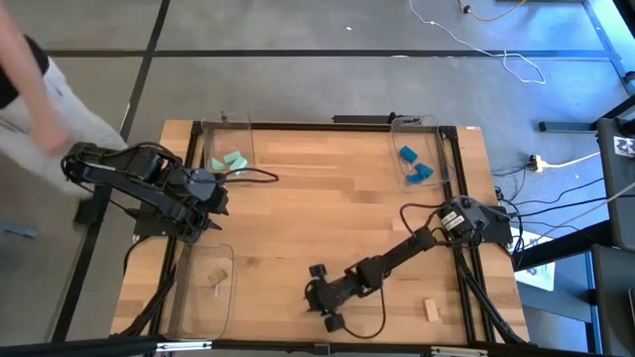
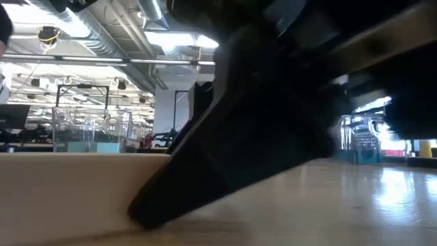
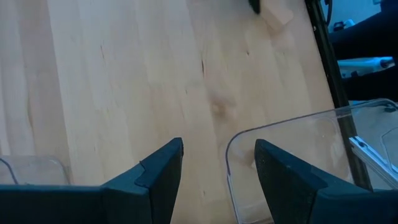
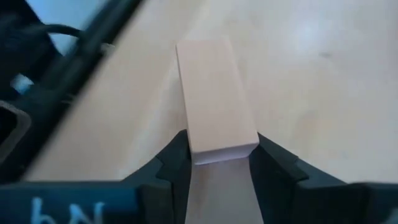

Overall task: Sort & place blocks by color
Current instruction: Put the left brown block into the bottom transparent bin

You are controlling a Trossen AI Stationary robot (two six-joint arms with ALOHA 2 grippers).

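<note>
My right gripper is low over the table's near side, shut on a pale wood block. In the low view its dark finger reaches down to the tabletop. My left gripper waits open at the table's left, above the near-left tray's rim. Teal blocks lie in the far-left tray and blue blocks in the far-right tray. A wood block lies in the near-left tray. Another wood block lies on the table near the right corner. My right gripper pinches the wood block by its end nearest the wrist, one finger on each long side. The fingers lie along the block, whose other end sticks out ahead of them. Whether the block rests on the table or is lifted, I cannot tell.
Three clear trays stand on the table: far left, far right and near left. A person stands beyond the far-left corner. Bare wood spans the table's middle. Cables lie on the floor to the right.
</note>
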